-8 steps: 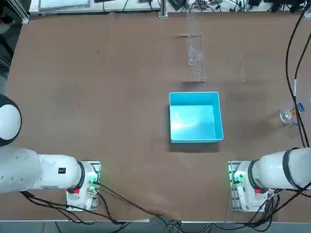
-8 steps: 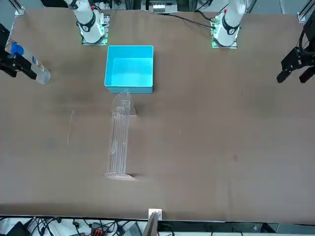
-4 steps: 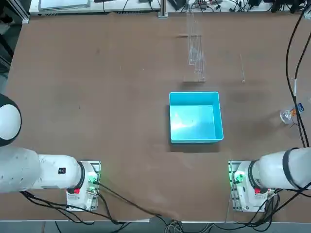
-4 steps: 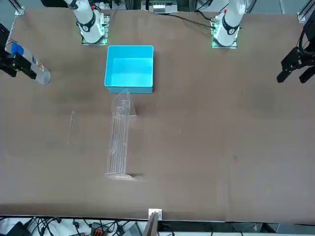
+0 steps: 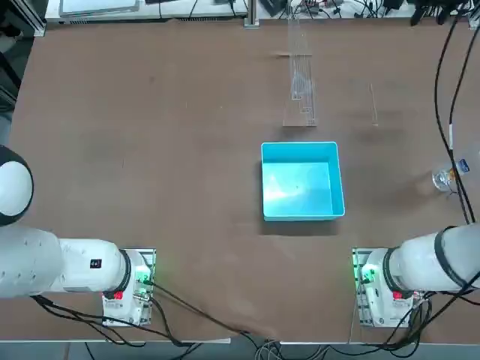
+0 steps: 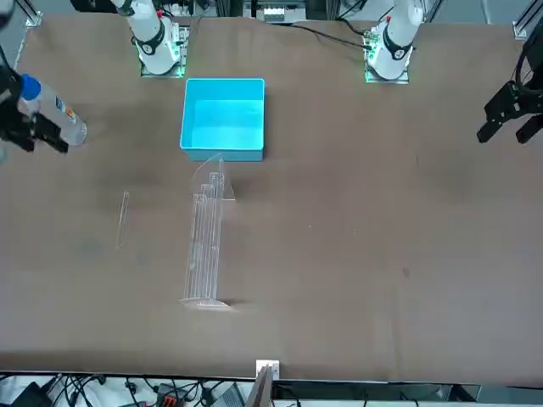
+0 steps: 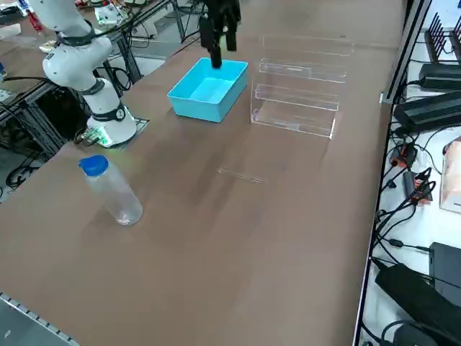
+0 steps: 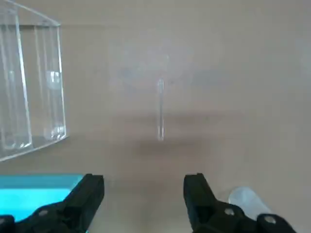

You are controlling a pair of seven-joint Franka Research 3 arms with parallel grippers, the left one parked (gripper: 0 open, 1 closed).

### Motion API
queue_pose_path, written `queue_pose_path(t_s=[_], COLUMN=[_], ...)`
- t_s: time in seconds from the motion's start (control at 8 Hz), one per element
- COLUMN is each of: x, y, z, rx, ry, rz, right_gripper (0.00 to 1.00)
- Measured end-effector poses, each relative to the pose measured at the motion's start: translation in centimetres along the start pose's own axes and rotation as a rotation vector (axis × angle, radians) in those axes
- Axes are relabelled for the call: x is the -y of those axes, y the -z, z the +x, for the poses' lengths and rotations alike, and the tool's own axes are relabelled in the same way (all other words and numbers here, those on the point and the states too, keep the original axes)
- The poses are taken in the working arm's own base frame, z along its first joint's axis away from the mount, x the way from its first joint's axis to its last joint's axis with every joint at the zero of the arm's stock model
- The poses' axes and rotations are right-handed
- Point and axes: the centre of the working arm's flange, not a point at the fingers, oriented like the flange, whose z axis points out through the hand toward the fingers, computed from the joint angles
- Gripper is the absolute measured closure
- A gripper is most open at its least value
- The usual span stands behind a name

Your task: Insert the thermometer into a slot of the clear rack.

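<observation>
Wrist view shows the right hand [image 8: 144, 199] spread wide above the table [image 8: 141, 160], the thermometer [image 8: 161, 109] lying just beyond its fingertips.

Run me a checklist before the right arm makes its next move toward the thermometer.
1. Right gripper above the table, fingers open: ok.
2. Nothing between those fingers: ok.
3. Thermometer lying apart from the clear rack and blue box: ok.
4. Thermometer between the fingers, ready to carry: not ok, it lies on the table.
5. Thermometer in a rack slot: not ok.
6. Which slot it should go into: cannot tell.
</observation>
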Motion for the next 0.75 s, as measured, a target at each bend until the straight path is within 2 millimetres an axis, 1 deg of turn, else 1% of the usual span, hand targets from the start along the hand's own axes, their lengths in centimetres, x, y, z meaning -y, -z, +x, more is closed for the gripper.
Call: queue_pose_path(t_s=[0.12,0.25,0.38,0.5,0.75], x=[-0.2,-0.7,-1.6,-2.1,-2.2], y=[-3.1,-6.7,-10.0,-13.1,-18.4], z=[1.3,2.4,3.3,4.1,5.3], rx=[-0.009,-0.011,-0.001,0.017,0.04], ry=[0.0,-0.007,-0.019,-0.027,-0.027], rz=[-0.003,-0.007,-0.009,-0.011,-0.014], right_gripper=[0.0,0.0,0.0,0.0,0.0])
